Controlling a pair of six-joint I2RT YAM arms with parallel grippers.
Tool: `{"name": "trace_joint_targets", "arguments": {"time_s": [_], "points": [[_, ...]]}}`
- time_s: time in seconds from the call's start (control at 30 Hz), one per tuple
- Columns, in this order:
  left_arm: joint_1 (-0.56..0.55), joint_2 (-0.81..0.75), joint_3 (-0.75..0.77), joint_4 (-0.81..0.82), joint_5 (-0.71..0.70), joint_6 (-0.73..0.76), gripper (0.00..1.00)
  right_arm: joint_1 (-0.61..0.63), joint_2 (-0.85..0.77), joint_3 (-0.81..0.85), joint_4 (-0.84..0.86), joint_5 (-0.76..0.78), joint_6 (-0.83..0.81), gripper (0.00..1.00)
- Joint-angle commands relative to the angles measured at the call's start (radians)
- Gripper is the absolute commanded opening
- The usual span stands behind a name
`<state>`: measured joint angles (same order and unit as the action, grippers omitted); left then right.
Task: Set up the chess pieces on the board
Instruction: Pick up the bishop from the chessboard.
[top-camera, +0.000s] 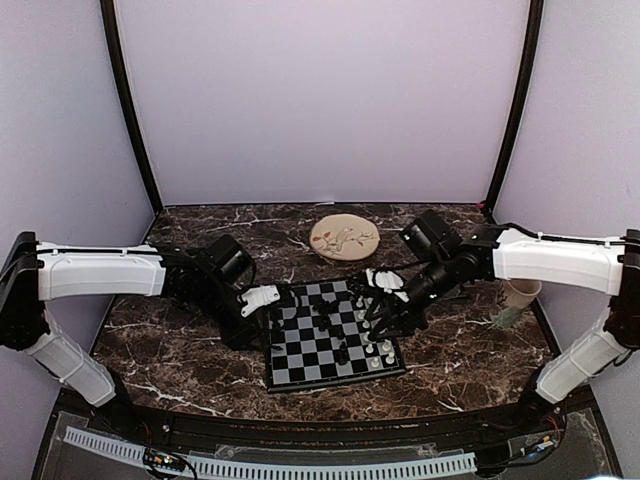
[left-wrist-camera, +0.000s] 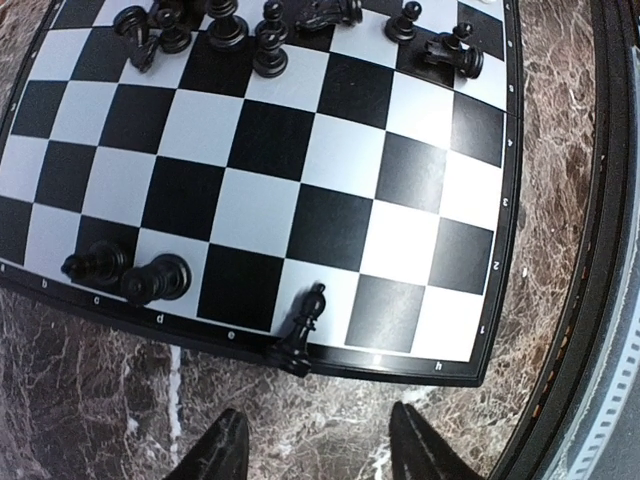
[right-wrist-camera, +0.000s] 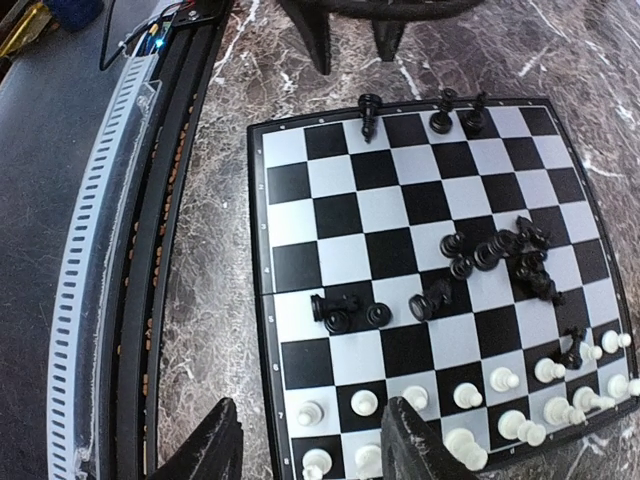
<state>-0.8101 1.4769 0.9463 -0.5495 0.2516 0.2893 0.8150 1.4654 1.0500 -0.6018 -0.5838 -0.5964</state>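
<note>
Spread apart and gripping nothing, the left end effector (left-wrist-camera: 320, 450) hovers over the marbled bench (left-wrist-camera: 90, 400), just off the board (left-wrist-camera: 270, 140). The right end effector (right-wrist-camera: 312, 445) is likewise open and empty, its fingertips (right-wrist-camera: 415, 440) above the board's opposite edge.

The one board lies on the bench between the two arms. Three black chess pieces (left-wrist-camera: 158, 278) stand or lean along the edge nearest the left end effector; one of them, a bishop (left-wrist-camera: 303, 325), tilts across the border. Three more black pieces (right-wrist-camera: 340, 315) lie together near mid-board, beside a jumbled black cluster (right-wrist-camera: 500, 255) too tangled to count. White pieces (right-wrist-camera: 467, 395) fill roughly two rows on the right arm's side; their exact number is unclear.

One round beige plate (top-camera: 344, 238) sits behind the board, and one cup (top-camera: 520, 295) stands at the right, its contents not discernible.
</note>
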Motion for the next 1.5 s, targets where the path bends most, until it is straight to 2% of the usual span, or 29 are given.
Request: {"name": "trace_joint_targets", "arguments": {"time_s": [0.0,0.13,0.47,0.93,1.47], "points": [[-0.014,0.037,0.053,-0.005,0.033,0.106,0.48,-0.073,-0.048,-0.043,0.066,-0.069,-0.014,0.48],[-0.019,0.084,0.074,-0.007,0.004,0.158,0.43,-0.1,-0.052,-0.08,0.12,-0.06,-0.01,0.48],[-0.032,0.174,0.089,0.017,-0.057,0.18,0.41,-0.103,-0.036,-0.106,0.148,-0.038,-0.017,0.47],[-0.042,0.177,0.059,0.03,-0.072,0.195,0.34,-0.103,-0.019,-0.112,0.154,-0.032,-0.019,0.47],[-0.061,0.199,0.04,0.013,-0.119,0.197,0.31,-0.103,0.007,-0.105,0.151,-0.04,-0.019,0.47]]}}
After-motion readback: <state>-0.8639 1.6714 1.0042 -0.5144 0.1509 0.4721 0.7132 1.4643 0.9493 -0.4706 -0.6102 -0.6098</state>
